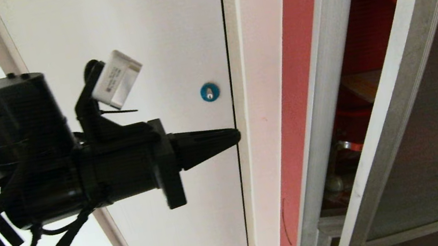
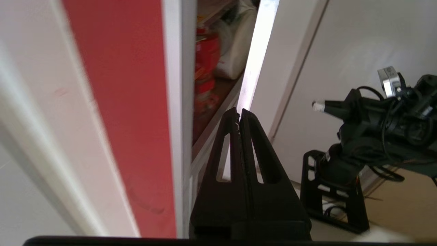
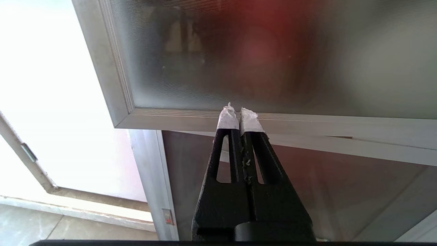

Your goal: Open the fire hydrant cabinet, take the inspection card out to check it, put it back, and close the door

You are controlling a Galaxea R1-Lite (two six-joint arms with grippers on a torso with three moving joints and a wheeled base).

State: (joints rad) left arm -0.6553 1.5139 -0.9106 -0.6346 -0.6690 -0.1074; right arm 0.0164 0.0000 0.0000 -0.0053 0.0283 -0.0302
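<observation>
Cabinet access is partly achieved: the door [image 1: 425,106], a dark tinted-glass panel in a brushed silver frame, stands ajar and swung outward from the fire hydrant cabinet [image 1: 329,91]. A red latch piece shows at the top of the door frame in the head view. Through the gap the red interior is visible, with a curved red form high up and a metal fitting lower down; finer detail inside cannot be told. The inspection card cannot be made out in any view.

Left gripper [image 1: 232,137] is raised in front of the white panel door [image 1: 134,43], just below and beside its blue round lock [image 1: 209,92], pointing toward the red strip of wall [image 1: 291,128] next to the cabinet frame. Its fingers are pressed together, tip to tip, and hold nothing. The left wrist view confirms this and looks into the slit between cabinet frame and open door, where red and white items sit on a shelf.

Right gripper [image 3: 239,114] sits low, its white-taped fingertips closed against each other and empty, just beneath the bottom frame rail of the open door, with the smaller lower glass door [image 3: 307,191] behind it. Whether the tips touch the rail cannot be told.
</observation>
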